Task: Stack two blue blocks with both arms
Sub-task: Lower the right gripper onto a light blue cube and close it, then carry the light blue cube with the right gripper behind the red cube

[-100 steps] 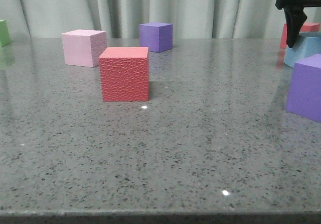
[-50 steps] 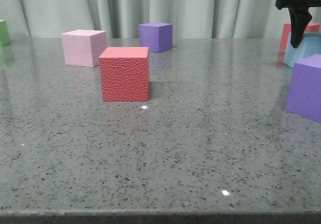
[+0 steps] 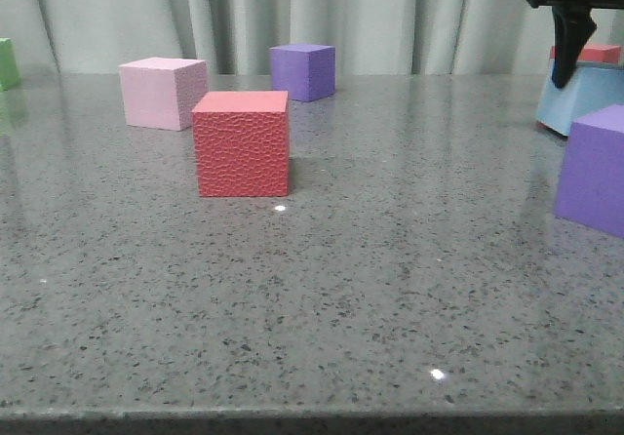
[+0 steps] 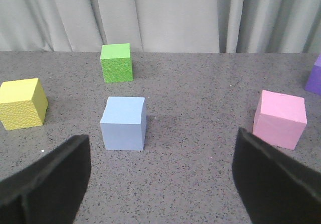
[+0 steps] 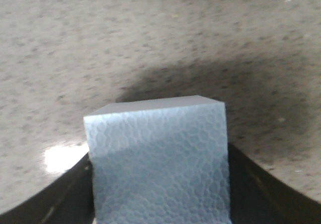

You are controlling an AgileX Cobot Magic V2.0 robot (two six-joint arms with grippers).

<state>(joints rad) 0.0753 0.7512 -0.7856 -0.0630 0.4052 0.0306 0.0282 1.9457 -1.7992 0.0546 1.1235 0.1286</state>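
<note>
The right hand (image 5: 159, 204) pinches a blue block (image 5: 158, 161) between its two black fingers (image 5: 60, 194), the cube's pebbled face filling the space between them. In the front view this hand (image 3: 568, 64) hangs at the far right edge, its tapering finger lying against the same block (image 3: 585, 98), which sits tilted with its lower edge raised off the surface (image 3: 312, 289). A red cube's top (image 3: 585, 53) shows just behind it.

The left hand (image 4: 160, 184) is spread wide, nothing between its fingers (image 4: 47, 181). The second blue block (image 4: 123, 122) rests flat on the surface (image 4: 190, 108) ahead of that hand, nearer the finger seen on the left of the wrist picture, well apart from both.

The surface is grey speckled stone with a glossy sheen (small light spots glint on it), and pale grey curtains (image 3: 390, 16) hang in folds behind.

Counted across views: two blue blocks, two purple cubes (image 3: 303, 70) (image 3: 592, 167), two red cubes (image 3: 242, 142), one pink cube (image 3: 163, 92), one green cube (image 4: 117, 62), one yellow cube (image 4: 22, 103).
</note>
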